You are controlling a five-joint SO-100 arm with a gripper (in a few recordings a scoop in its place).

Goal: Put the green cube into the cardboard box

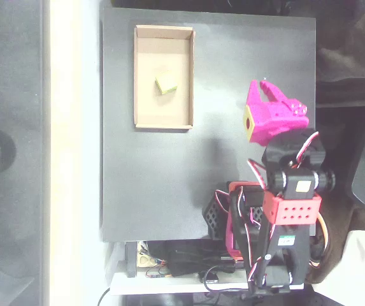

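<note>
Inspection finding: small lime-green matte cube [166, 85] lies inside the shallow tan cardboard box [142, 76], on its floor near the middle, tilted relative to the walls. Magenta two-finger tool [272, 94] sits well right of the box over the black table [157, 185], holding nothing; whether its jaws stand wide or narrow I cannot tell. Placement appears complete. Recommended practice: keep the tool clear of the box wall so nothing gets nudged.

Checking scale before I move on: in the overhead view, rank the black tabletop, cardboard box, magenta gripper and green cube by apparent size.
1. Black tabletop
2. Cardboard box
3. Magenta gripper, though it may sit nearer the camera, so it may look oversized
4. Green cube, lying inside the box
</note>
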